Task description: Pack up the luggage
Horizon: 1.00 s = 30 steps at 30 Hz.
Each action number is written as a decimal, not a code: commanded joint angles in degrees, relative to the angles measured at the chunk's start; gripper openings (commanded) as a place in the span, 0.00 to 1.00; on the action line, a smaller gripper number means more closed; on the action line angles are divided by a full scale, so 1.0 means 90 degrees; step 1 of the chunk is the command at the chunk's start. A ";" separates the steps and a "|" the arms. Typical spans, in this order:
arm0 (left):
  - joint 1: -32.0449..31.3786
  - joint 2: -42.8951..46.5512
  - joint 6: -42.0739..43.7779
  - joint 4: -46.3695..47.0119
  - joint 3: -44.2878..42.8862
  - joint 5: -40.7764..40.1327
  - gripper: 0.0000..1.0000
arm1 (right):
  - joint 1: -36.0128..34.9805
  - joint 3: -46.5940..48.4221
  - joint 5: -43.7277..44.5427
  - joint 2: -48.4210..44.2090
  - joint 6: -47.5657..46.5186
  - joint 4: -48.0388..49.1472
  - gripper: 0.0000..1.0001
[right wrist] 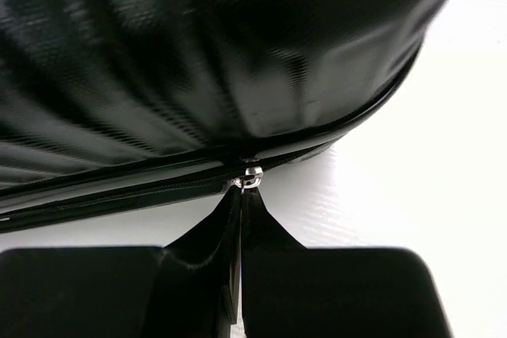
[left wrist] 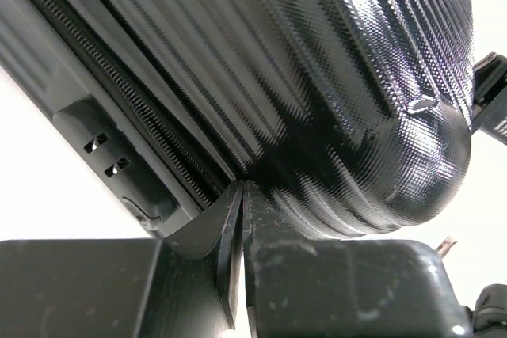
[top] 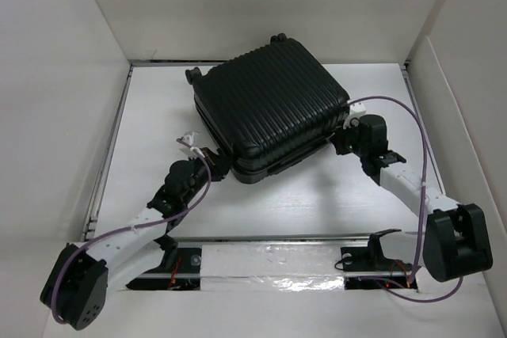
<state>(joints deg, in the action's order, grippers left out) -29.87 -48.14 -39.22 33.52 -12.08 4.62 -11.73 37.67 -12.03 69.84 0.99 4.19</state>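
The luggage (top: 273, 108) is a black ribbed hard-shell suitcase lying flat and closed on the white table, its wheels toward the back. My left gripper (top: 220, 162) is shut, its tips pressed against the zipper seam at the suitcase's near-left corner (left wrist: 242, 187); nothing shows between the fingers. The ribbed shell (left wrist: 317, 77) fills the left wrist view. My right gripper (top: 342, 138) is at the suitcase's right corner and is shut (right wrist: 242, 193) on the silver zipper pull (right wrist: 252, 176) on the seam under the shell (right wrist: 198, 61).
White enclosure walls stand at the left (top: 55, 116), back and right. A shiny taped strip (top: 269, 263) runs along the table's near edge between the arm bases. A recessed lock block (left wrist: 103, 148) sits on the suitcase side by the left gripper.
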 commanded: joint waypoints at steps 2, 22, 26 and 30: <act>-0.0772 -0.0977 0.0081 0.0660 -0.0951 -0.0191 0.00 | -0.0755 0.0403 0.0048 -0.0387 0.0007 -0.0959 0.00; -0.0241 -0.1840 -0.0583 0.1239 -0.0954 -0.0183 0.00 | -0.7114 0.3906 0.1090 0.3108 0.1327 0.0379 0.00; -0.0080 -0.1546 -0.0418 0.1345 -0.0738 -0.0132 0.00 | -0.7057 0.3269 0.1376 0.2778 0.1422 0.1271 0.00; -0.0080 -0.1517 -0.0359 0.1062 -0.0894 -0.0289 0.06 | -0.6988 0.2223 0.1386 0.1978 0.1549 0.1693 0.00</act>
<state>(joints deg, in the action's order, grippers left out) -29.17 -62.17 -42.02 41.30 -18.55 -3.66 -66.57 59.86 17.10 94.65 11.20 3.95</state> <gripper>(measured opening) 0.044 0.017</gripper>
